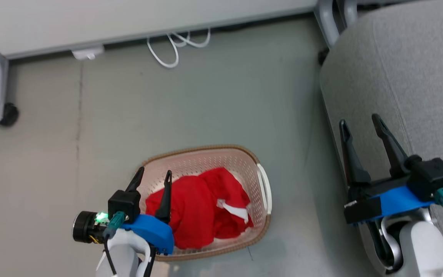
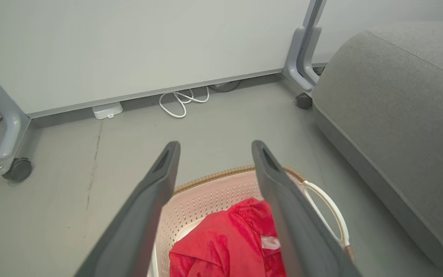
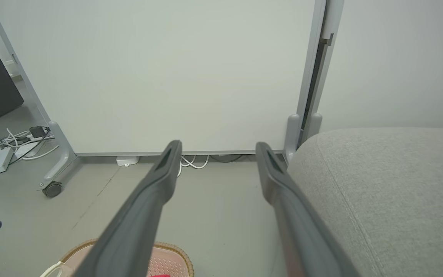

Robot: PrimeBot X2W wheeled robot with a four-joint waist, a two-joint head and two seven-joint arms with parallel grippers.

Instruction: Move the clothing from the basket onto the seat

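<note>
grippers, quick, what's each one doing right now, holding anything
Left gripper: open, holding nothing, over the clothing in the basket.
Right gripper: open, holding nothing, at the edge of the seat.

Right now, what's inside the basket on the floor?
Red clothing with a bit of white trim lies bunched in the basket. The heap covers most of the bottom, so anything under it, or how many pieces there are, cannot be told.

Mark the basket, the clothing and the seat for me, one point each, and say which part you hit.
basket (image 1: 206, 161), head view, on the perforated far wall just below the brown rim.
clothing (image 1: 194, 209), head view, on the middle of the red heap.
seat (image 1: 406, 69), head view, on bare grey upholstery.
</note>
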